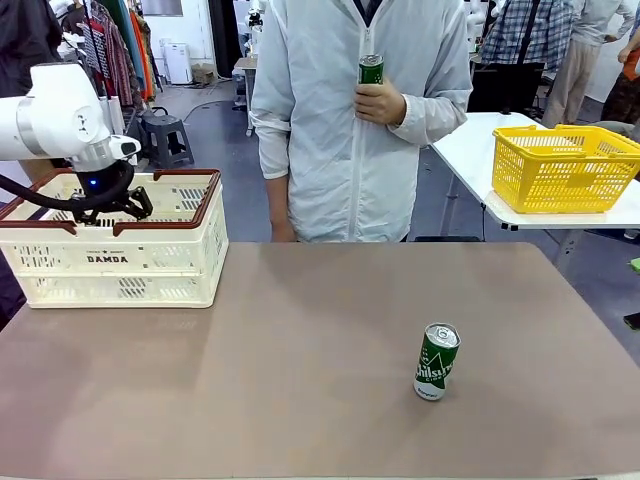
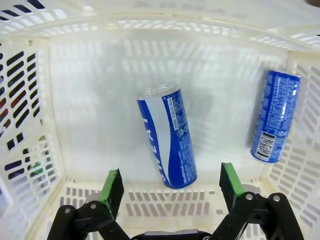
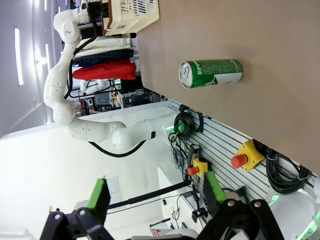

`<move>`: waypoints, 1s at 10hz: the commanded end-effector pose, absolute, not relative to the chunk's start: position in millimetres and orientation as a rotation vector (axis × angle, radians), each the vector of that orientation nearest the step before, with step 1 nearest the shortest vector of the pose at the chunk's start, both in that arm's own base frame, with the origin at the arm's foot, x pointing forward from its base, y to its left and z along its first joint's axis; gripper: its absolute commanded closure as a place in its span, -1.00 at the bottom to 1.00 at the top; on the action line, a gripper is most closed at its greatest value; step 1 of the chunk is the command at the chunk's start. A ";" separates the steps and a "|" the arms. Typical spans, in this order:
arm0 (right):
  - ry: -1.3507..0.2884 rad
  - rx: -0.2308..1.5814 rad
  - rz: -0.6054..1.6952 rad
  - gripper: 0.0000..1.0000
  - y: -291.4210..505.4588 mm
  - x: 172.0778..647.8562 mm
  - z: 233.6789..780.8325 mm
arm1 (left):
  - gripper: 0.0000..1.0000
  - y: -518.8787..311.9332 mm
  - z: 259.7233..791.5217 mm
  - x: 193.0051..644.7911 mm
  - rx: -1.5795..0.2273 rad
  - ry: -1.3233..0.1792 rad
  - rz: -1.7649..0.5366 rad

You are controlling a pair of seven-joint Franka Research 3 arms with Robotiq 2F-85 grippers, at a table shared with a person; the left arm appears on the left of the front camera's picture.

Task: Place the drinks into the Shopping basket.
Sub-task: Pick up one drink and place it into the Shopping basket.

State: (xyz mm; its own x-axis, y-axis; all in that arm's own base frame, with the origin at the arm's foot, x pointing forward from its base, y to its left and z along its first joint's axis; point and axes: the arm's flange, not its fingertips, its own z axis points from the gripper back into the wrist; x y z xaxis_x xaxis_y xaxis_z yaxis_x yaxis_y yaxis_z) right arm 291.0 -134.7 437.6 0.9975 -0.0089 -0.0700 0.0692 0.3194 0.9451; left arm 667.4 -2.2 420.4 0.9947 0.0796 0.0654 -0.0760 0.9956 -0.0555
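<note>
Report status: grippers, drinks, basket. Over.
Left gripper over Shopping basket, right gripper, both jaws open. Two blue cans inside. Green can upright on table, another in person's hand.

Brown table (image 1: 250,380): Shopping basket (image 1: 120,262) at far-left corner; green can (image 1: 436,362) right of middle, apparently upright.

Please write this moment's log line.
left pincer open over Shopping basket; two blue cans inside; right pincer open; standing green can on table; held green can in person's hand

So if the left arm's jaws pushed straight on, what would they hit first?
Probably the blue can lying in the basket, in line with the gap between the open jaws. The second can lies off to one side. Depth is hard to judge.
</note>
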 end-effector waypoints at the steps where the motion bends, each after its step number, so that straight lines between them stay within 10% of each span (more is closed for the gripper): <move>1: 0.062 1.242 -0.055 -1.00 -135.2 291.3 442.7 | -1.00 -5.4 445.2 646.5 -0.089 -0.095 0.080; 10: 0.062 1.242 -0.055 -1.00 -135.2 291.3 442.7 | -1.00 18.8 536.0 359.9 -1.020 -0.286 0.093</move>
State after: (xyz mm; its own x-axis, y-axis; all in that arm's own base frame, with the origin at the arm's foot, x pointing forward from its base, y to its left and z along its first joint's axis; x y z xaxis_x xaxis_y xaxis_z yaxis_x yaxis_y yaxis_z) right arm 291.3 -134.4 437.5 0.9975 -0.0078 -0.0707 0.0694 0.3199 0.9449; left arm 381.5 2.7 559.9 0.9644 0.1867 0.1872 0.0358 0.6090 -0.7923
